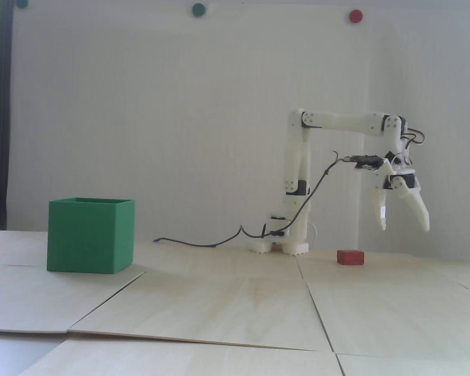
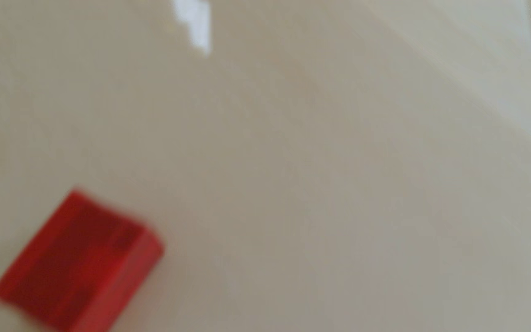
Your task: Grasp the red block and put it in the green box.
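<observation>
The surface [image 1: 235, 297] looks like pale plywood panels laid edge to edge, with faint grain, a matt finish and thin dark seams. The green box [image 1: 90, 239] appears to be matt plastic with flat, even sides. The red block [image 1: 350, 257] is plain and dull in the fixed view; the wrist view [image 2: 76, 265] is blurred, so its texture is perhaps smooth plastic. The arm [image 1: 297, 172] and end effector [image 1: 405, 227] are white, slightly satin plastic. A thin black cable [image 1: 219, 243] looks rubbery.
</observation>
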You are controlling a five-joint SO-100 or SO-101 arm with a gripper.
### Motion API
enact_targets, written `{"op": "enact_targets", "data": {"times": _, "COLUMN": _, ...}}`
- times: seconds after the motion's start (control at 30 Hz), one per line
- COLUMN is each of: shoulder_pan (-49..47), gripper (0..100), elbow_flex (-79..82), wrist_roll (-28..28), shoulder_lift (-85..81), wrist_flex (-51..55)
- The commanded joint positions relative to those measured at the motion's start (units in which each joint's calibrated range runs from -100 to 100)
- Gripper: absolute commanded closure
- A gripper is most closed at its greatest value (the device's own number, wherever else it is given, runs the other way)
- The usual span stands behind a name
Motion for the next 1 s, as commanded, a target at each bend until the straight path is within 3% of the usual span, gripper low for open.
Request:
{"op": "enact_targets", "data": {"times": 0.0, "shoulder_pan": 13.65, "gripper": 64, "elbow_flex": -1.07, "wrist_roll": -0.83, "shoulder_lift": -0.29, "wrist_flex": 1.71}}
{"op": "enact_targets", "data": {"times": 0.23, "shoulder_pan": 26.84, "gripper": 64, "elbow_flex": 9.31, "wrist_roll": 0.42, "shoulder_lift": -0.21, "wrist_flex": -7.99}}
{"op": "enact_targets", "data": {"times": 0.37, "shoulder_pan": 27.89, "gripper": 64, "elbow_flex": 13.3, "wrist_roll": 8.18, "shoulder_lift": -0.21, "wrist_flex": -10.35}}
{"op": "enact_targets", "data": {"times": 0.47, "shoulder_pan": 28.05, "gripper": 64, "elbow_flex": 14.9, "wrist_roll": 8.7, "shoulder_lift": -0.29, "wrist_flex": -10.1}}
{"op": "enact_targets", "data": {"times": 0.63, "shoulder_pan": 27.41, "gripper": 64, "elbow_flex": 14.1, "wrist_roll": -0.98, "shoulder_lift": -0.37, "wrist_flex": -10.01}}
{"op": "enact_targets", "data": {"times": 0.73, "shoulder_pan": 23.87, "gripper": 64, "elbow_flex": 11.35, "wrist_roll": -9.57, "shoulder_lift": -0.37, "wrist_flex": -7.4}}
{"op": "enact_targets", "data": {"times": 0.87, "shoulder_pan": 18.32, "gripper": 69, "elbow_flex": 6.29, "wrist_roll": -13.37, "shoulder_lift": -0.29, "wrist_flex": -2.34}}
{"op": "enact_targets", "data": {"times": 0.97, "shoulder_pan": 15.83, "gripper": 74, "elbow_flex": 3.98, "wrist_roll": -13.06, "shoulder_lift": -0.21, "wrist_flex": 1.03}}
